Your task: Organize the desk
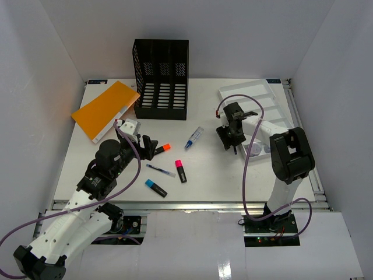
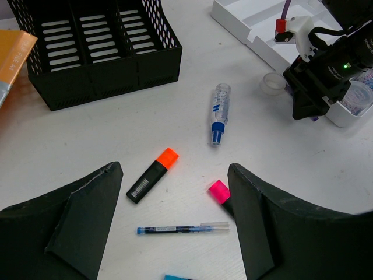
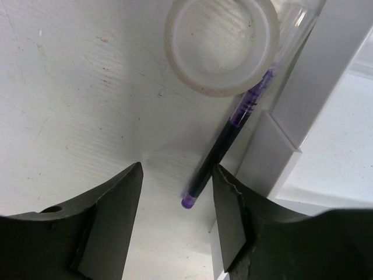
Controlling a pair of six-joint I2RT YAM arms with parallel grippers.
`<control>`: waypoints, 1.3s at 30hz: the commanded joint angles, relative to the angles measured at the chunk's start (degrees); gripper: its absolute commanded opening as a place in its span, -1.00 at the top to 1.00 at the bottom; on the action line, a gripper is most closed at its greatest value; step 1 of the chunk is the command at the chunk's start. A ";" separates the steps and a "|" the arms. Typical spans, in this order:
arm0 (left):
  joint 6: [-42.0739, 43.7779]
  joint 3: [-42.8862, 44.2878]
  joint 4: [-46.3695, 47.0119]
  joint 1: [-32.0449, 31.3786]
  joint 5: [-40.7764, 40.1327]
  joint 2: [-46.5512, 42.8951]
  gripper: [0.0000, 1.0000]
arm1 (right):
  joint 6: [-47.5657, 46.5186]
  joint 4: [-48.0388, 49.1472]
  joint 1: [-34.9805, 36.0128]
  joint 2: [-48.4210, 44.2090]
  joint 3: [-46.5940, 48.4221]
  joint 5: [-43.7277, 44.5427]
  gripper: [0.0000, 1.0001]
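Orange highlighter: barcode label, unreadable | left end effector wide | right end effector parted over purple pen

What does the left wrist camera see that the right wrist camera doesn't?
Only the left wrist view shows the black file rack, orange folder, orange-capped highlighter, pink highlighter, blue pen and small bottle.
Only the right wrist view clearly shows the purple pen lying along the tray wall, with the open right fingers on either side of its tip.
Both show the clear tape roll, the white tray and the desk.
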 commanded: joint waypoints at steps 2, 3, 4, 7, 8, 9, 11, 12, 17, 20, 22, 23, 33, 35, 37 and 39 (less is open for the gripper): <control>0.30 -0.58 0.99 0.13 0.10 -0.16 -0.68 | 0.87 -1.40 -1.03 -3.10 -0.60 0.91 -0.13; 0.22 -0.66 0.99 0.13 0.10 -0.16 -0.68 | 0.95 -1.23 -1.04 -3.37 -0.86 1.18 -0.11; 0.29 -0.60 0.99 0.13 0.03 -0.16 -0.68 | 0.82 -1.16 -1.10 -3.71 -1.00 1.53 -0.11; 0.31 -0.67 0.99 0.10 0.06 -0.16 -0.68 | 0.63 -0.87 -1.03 -4.72 -1.60 1.03 -0.10; 0.31 -0.67 0.99 0.13 0.10 -0.16 -0.68 | 0.53 -0.80 -1.03 -5.17 -1.81 0.75 -0.10; 0.26 -0.67 0.94 0.13 0.10 -0.16 -0.68 | 0.47 -0.79 -1.03 -5.57 -2.05 0.46 -0.10; 0.27 -0.67 0.95 0.08 0.10 -0.16 -0.68 | 0.43 -0.53 -1.03 -6.32 -2.52 0.41 -0.10; 0.29 -0.65 0.99 0.06 0.12 -0.13 -0.68 | 0.43 -0.33 -1.05 -6.60 -2.73 0.70 -0.10; 0.23 -0.66 0.90 0.13 0.19 -0.08 -0.68 | 0.93 0.42 -1.12 -5.37 -2.81 2.54 -0.11; 0.31 -0.74 0.99 0.13 0.03 -0.15 -0.68 | 1.56 0.44 -1.05 -3.44 -1.92 2.75 -0.10; 0.31 -0.76 0.93 0.13 -0.05 -0.16 -0.68 | 1.70 0.38 -1.10 -2.39 -1.44 2.94 -0.10; 0.32 -0.76 0.92 0.12 -0.07 -0.16 -0.68 | 1.75 0.37 -1.12 -1.95 -1.28 3.11 -0.10; 0.31 -0.74 1.08 0.13 0.19 -0.16 -0.68 | 1.82 0.28 -1.12 0.49 -0.77 1.10 0.01; 0.37 -0.73 1.08 0.08 0.10 -0.16 -0.68 | 1.84 0.09 -1.12 0.83 -0.77 -0.29 0.09; 0.39 -0.76 1.08 0.13 0.10 -0.16 -0.68 | 1.84 0.09 -1.12 1.19 -0.86 -0.91 0.13; 0.33 -0.69 1.08 0.13 0.10 -0.16 -0.68 | 1.78 0.15 -1.12 1.42 -1.04 -0.84 0.17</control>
